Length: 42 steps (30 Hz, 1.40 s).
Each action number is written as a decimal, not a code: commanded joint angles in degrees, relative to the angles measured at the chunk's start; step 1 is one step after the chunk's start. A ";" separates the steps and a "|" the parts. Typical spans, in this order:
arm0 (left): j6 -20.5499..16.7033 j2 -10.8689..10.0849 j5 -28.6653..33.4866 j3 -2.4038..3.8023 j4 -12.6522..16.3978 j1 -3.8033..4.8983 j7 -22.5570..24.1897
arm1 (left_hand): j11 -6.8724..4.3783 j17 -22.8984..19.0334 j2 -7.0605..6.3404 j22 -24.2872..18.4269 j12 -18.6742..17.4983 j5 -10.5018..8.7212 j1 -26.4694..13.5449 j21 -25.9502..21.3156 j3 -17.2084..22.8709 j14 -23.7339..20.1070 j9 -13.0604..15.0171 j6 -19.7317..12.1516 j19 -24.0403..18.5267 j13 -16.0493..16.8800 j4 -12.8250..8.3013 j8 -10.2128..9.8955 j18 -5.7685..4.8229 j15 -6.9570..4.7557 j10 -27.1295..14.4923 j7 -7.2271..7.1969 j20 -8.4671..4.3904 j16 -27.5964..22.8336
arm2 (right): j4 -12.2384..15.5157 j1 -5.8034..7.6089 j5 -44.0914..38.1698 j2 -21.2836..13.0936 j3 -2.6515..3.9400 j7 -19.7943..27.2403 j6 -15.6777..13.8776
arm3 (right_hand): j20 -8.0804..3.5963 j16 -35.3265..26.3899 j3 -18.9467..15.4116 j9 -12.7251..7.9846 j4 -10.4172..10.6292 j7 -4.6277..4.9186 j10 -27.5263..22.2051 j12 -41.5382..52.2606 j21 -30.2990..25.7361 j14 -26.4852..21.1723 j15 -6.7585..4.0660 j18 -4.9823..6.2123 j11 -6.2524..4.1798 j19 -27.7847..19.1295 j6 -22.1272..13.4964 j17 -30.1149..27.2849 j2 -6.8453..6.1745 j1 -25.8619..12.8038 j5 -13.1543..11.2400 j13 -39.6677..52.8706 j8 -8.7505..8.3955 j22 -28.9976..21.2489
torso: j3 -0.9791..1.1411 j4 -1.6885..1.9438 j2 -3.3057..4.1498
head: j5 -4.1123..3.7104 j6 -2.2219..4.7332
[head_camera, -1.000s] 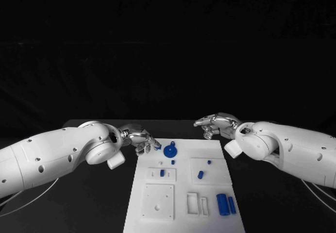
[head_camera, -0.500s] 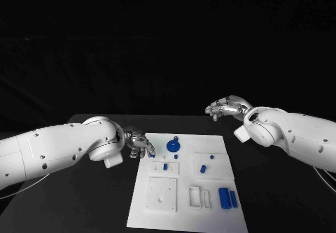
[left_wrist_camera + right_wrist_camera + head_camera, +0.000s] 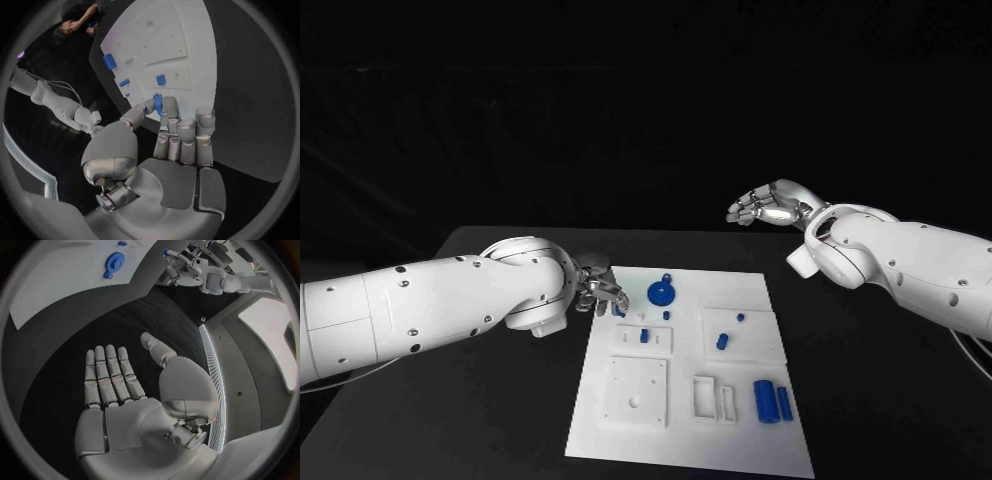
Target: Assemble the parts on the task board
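A black table carried a white board, which lay below and between two white arms. The left arm came in low and ended at the board's far left corner; the right arm ended beyond the far right corner.

The left hand hovered at that corner, fingers curled toward the thumb, the thumb brought in toward the fingertips. In the left wrist view a small blue part sat between thumb and fingertip, apparently pinched there. The right hand was well clear of the board, flat and spread, holding nothing.

Just beside the left hand, on the board, lay a round blue disc. Farther from that hand, toward the board's near edge, stood two blue cylinders, and between them and the disc were several small blue pegs set on raised white blocks.

Judging by the pinch, the step in hand was carrying the small part to its seat. To do it well, the left hand likely needed to keep the part upright, line it up directly over its hole before lowering, and press straight down without nudging the disc.
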 commanded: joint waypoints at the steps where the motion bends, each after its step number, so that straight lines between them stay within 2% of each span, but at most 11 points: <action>1: -3.71 0.66 -5.69 0.04 -0.28 -0.61 -0.68 | -6.94 0.10 0.79 -0.05 0.31 0.41 -0.11 0.24 0.76 7.03 1.39 2.79 1.09 0.11 -0.25 3.61 2.54 -6.81 8.36 -2.35 -7.15 0.39 | -0.80 0.04 -5.74 0.66 0.02 2.00 -1.90 | 0.21 -1.39 -0.35 -0.42 0.15 -0.83 1.72 -2.88 -1.24 0.25 0.24 -1.29 -0.09 -1.17 -0.78 -1.72 0.07 0.07 0.32 -2.16 -0.35 0.06 | -0.11 -0.04 0.05 | 0.03 -0.33; 2: -3.93 0.96 -5.73 0.04 -0.53 -0.94 -0.69 | -6.95 0.16 0.79 -0.05 0.32 0.48 -0.18 0.26 0.78 7.06 1.39 2.84 1.15 0.14 -0.26 3.62 2.56 -6.82 8.41 -2.36 -7.15 0.41 | -0.97 0.04 -6.49 0.77 0.03 2.05 -2.19 | 0.31 -1.75 -0.33 -0.60 0.19 -2.34 2.07 -3.66 -1.59 0.12 0.33 -1.43 -0.12 -1.51 -1.54 -2.07 0.04 0.14 0.41 -2.63 -0.63 0.04 | -0.10 -0.09 0.05 | 0.07 -0.38; 3: -4.28 1.33 -5.86 0.04 -0.80 -1.19 -0.74 | -6.96 0.19 0.80 -0.05 0.32 0.55 -0.22 0.28 0.80 7.08 1.40 2.87 1.18 0.16 -0.26 3.62 2.58 -6.82 8.45 -2.37 -7.15 0.42 | -1.06 0.05 -6.85 0.80 0.03 2.08 -2.50 | 0.36 -2.06 -0.34 -0.67 0.24 -3.35 2.51 -4.53 -1.98 0.10 0.39 -1.55 -0.08 -1.90 -1.92 -2.40 0.04 0.19 0.39 -3.12 -0.67 0.04 | -0.07 -0.13 0.06 | 0.10 -0.39; 7: -4.65 1.84 -6.76 0.05 -1.25 -2.47 -0.96 | -6.99 0.39 0.84 -0.04 0.34 1.04 -0.42 0.33 0.99 7.16 1.41 3.01 1.29 0.27 -0.33 3.64 2.66 -6.85 8.57 -2.42 -7.13 0.48 | -1.63 0.07 -7.50 1.20 0.03 2.00 -3.48 | 0.50 -3.02 -0.63 -0.81 0.38 -3.21 4.68 -7.78 -3.29 0.46 0.52 -1.98 -0.12 -3.04 -2.30 -3.60 -0.15 0.51 0.27 -4.89 -0.29 0.47 | -0.05 -0.11 0.10 | 0.01 -0.76; 9: -4.76 1.85 -8.34 0.06 -1.45 -3.56 -0.70 | -7.01 0.46 0.74 -0.03 0.34 1.06 -0.41 0.34 1.21 7.19 1.40 3.06 1.29 0.32 -0.33 3.63 2.70 -6.87 8.61 -2.44 -7.13 0.51 | -1.76 0.08 -8.80 1.29 0.04 1.61 -4.52 | 0.59 -3.33 -0.90 -0.94 0.51 -3.07 5.28 -8.88 -3.81 0.56 0.68 -2.27 0.12 -3.68 -2.64 -3.98 -0.58 0.45 0.75 -5.41 -0.28 0.76 | -0.04 -0.14 0.09 | 0.04 -0.98; 10: -4.73 1.77 -8.87 0.07 -1.51 -4.00 -0.63 | -6.95 0.70 -0.88 -0.18 0.25 -2.96 0.47 0.07 4.75 7.17 1.28 3.27 1.23 0.44 0.43 3.53 2.82 -6.91 8.66 -2.45 -7.02 0.45 | -1.79 0.08 -9.16 1.36 0.04 1.34 -4.89 | 0.58 -3.41 -1.00 -0.96 0.57 -3.06 5.42 -9.18 -3.90 0.58 0.74 -2.32 0.17 -3.75 -2.69 -4.08 -0.74 0.41 1.02 -5.52 -0.25 0.88 | -0.04 -0.13 0.07 | 0.07 -1.05; 11: -4.85 1.75 -9.43 0.07 -1.55 -4.33 -0.58 | -7.00 0.91 -1.47 -0.23 0.24 -5.01 0.10 0.07 7.17 7.26 1.18 3.53 1.40 0.57 0.78 3.48 2.77 -6.70 8.79 -2.57 -6.92 0.45 | -1.82 0.08 -9.21 1.40 0.05 1.19 -5.12 | 0.57 -3.51 -1.13 -1.00 0.62 -3.07 5.60 -9.59 -4.00 0.61 0.75 -2.37 0.18 -3.85 -2.75 -4.22 -0.95 0.37 1.45 -5.65 -0.21 1.05 | -0.04 -0.13 0.06 | 0.08 -1.08; 15: -4.67 1.81 -10.52 0.08 -1.45 -5.44 -0.31 | -7.04 1.25 -1.81 -0.18 0.21 -4.89 -1.17 0.28 9.31 7.45 1.03 3.82 1.79 0.82 0.60 3.37 2.80 -6.87 8.93 -2.49 -6.91 0.38 | -1.88 0.08 -9.69 1.48 0.06 0.78 -5.47 | 0.60 -3.72 -1.51 -1.06 0.81 -2.84 5.94 -10.45 -4.39 0.68 0.80 -2.65 0.22 -4.45 -2.82 -4.48 -1.40 0.15 2.00 -5.81 -0.09 1.43 | -0.05 -0.11 0.06 | 0.10 -1.31; 22: -4.24 2.01 -12.51 0.08 -1.31 -5.99 -0.13 | -7.07 1.57 -1.47 -0.12 0.28 -4.06 -2.23 0.40 10.06 7.60 1.01 4.11 1.91 1.10 0.09 3.40 2.84 -6.89 9.05 -2.54 -6.90 0.38 | -1.69 0.08 -9.70 1.48 0.06 0.68 -5.31 | 0.56 -3.88 -1.58 -1.14 0.95 -2.51 6.16 -11.11 -4.54 0.71 0.88 -2.77 0.36 -4.66 -2.89 -4.68 -1.51 0.24 2.15 -5.85 -0.02 1.80 | -0.07 -0.11 0.04 | -0.01 -1.55; 29: -4.81 2.07 -14.26 0.08 -1.42 -6.56 -0.02 | -7.08 1.66 -1.42 -0.11 0.31 -3.91 -2.48 0.41 10.22 7.62 1.00 4.16 1.92 1.17 0.04 3.41 2.86 -6.89 9.08 -2.55 -6.89 0.40 | -1.56 0.08 -9.70 1.46 0.06 0.60 -4.99 | 0.55 -4.01 -1.50 -1.20 1.05 -2.32 6.42 -11.65 -4.69 0.73 0.94 -2.90 0.55 -4.84 -2.90 -4.86 -1.53 0.47 2.27 -5.85 0.07 2.16 | -0.05 -0.04 0.02 | -0.03 -1.62; 42: -5.57 2.25 -14.87 0.09 -1.51 -7.61 0.43 | -7.08 1.79 -1.48 -0.09 0.36 -3.70 -2.75 0.41 10.50 7.66 0.99 4.27 1.88 1.28 -0.02 3.43 2.87 -6.89 9.12 -2.56 -6.89 0.42 | -1.25 0.07 -10.44 1.33 0.06 0.32 -5.10 | 0.51 -4.14 -1.39 -1.29 1.34 -1.94 6.66 -12.36 -4.83 0.80 1.01 -3.02 0.68 -4.96 -2.85 -5.06 -1.50 0.59 2.27 -5.85 0.20 2.63 | -0.07 -0.15 0.06 | -0.29 -1.74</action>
